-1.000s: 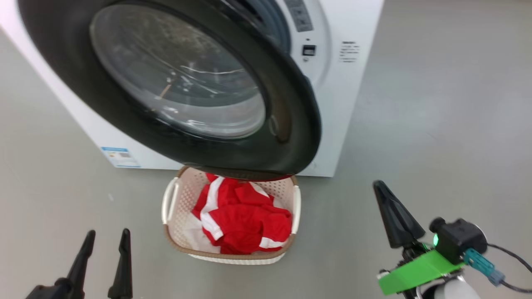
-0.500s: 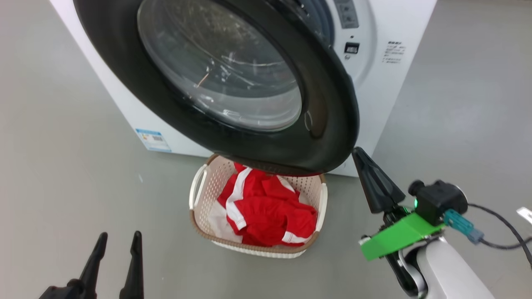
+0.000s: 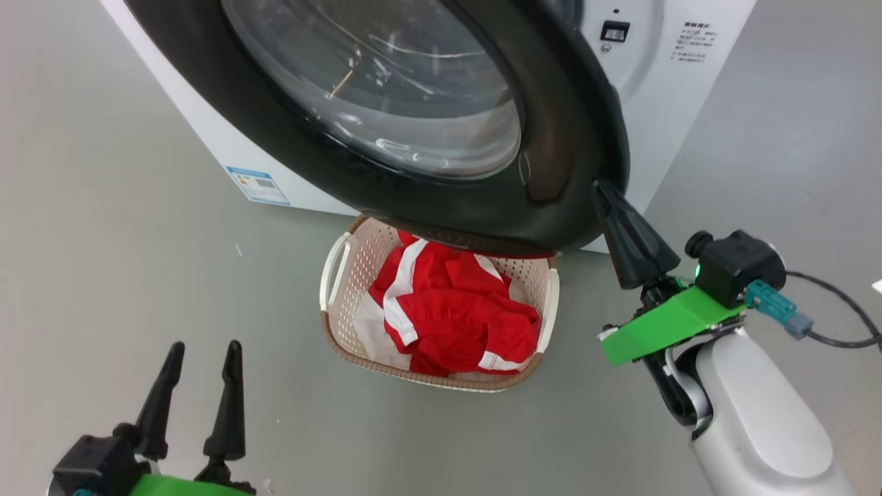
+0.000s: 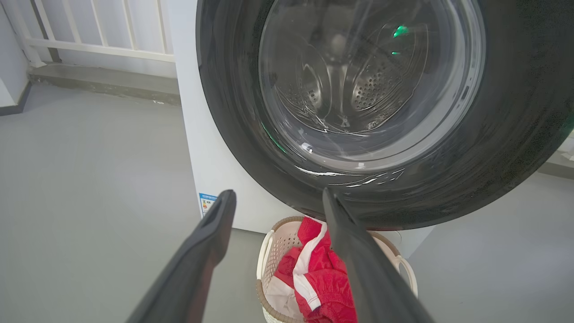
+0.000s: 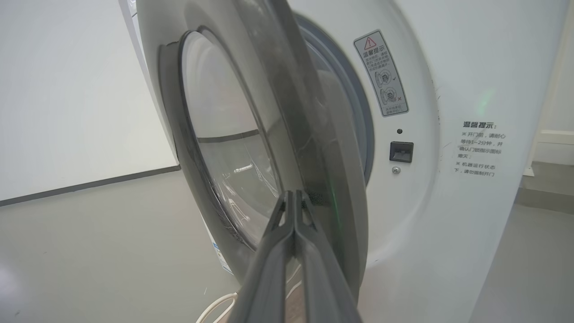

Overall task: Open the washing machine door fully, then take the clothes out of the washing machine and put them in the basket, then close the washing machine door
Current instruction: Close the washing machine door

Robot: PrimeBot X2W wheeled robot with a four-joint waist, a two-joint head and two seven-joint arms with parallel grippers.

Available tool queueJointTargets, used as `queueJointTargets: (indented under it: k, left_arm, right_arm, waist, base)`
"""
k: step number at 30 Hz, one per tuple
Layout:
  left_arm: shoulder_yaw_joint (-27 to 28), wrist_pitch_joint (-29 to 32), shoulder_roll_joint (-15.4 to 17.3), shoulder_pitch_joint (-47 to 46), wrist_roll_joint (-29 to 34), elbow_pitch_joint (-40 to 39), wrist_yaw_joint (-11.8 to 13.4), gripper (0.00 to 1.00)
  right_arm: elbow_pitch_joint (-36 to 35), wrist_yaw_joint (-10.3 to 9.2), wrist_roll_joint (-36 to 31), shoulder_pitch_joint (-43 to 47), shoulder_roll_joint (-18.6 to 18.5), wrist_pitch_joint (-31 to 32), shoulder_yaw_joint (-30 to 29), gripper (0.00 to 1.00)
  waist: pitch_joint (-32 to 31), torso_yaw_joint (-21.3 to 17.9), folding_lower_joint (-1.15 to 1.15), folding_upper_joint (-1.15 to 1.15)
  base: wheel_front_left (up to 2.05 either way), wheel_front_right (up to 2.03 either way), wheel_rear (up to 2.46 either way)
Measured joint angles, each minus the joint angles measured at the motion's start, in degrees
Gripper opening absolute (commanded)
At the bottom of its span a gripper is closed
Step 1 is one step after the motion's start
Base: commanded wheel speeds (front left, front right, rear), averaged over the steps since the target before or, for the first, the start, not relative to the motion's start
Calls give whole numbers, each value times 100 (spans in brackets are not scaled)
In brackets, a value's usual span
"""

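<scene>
Pointing at the washing machine door (image 3: 565, 138), right claw (image 3: 601, 187) (closed).

Support surface: floor (image 3: 103, 275) — smooth, matt grey, uniform in finish, no markings. The washing machine (image 3: 689, 103) stands directly on it, its white cabinet base flat against the surface. The basket (image 3: 365, 269) rests on the floor just in front of the machine's base, upright, long side facing the cabinet. One small white speck (image 3: 238, 249) lies left of the basket — apart from both. A low grey ledge (image 4: 103, 83) borders the floor behind the machine.
</scene>
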Motion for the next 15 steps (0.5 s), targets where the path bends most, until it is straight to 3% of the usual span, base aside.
queueJointTargets:
  k: [15]
  left_arm:
    - [-211, 0, 1, -499, -102, -5, 0, 100]
  right_arm:
    - [131, 1, -11, -810, -16, 0, -417, 0]
  waist:
    - [536, 45, 0, 0]
  base:
    - [0, 0, 0]
